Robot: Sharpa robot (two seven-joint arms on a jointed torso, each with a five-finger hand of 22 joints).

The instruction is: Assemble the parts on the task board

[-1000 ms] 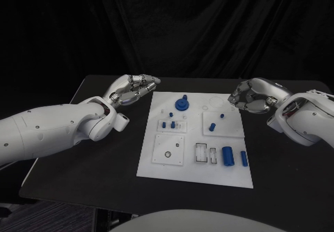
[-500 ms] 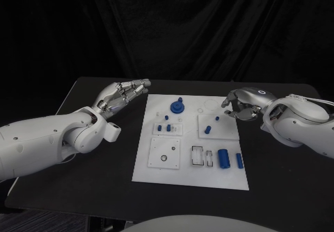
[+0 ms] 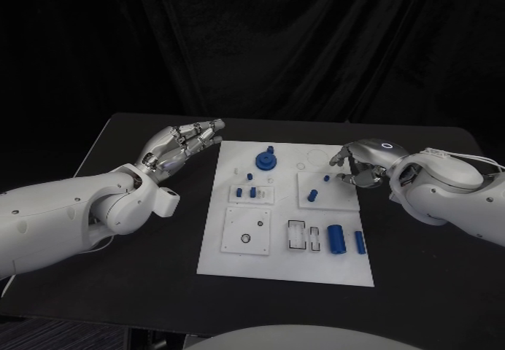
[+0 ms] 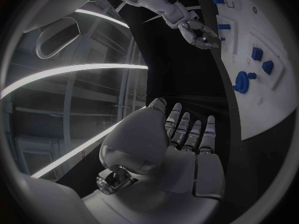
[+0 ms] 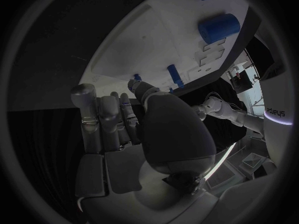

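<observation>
The right robot hand (image 3: 356,165) has been closing in on the task board (image 3: 284,251), fingers curled, holding nothing; it is risking knocking the small blue peg (image 3: 328,177). The left robot hand (image 3: 179,146) is hovering open.

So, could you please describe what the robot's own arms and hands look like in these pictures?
Both arms are smooth, rounded white shells dotted with small dark screws. Each ends in a silver, metallic hand: the left hand and the right hand, built of jointed segments. A thin white cable loops off the right arm, and a small lit ring glows at its wrist.
</observation>
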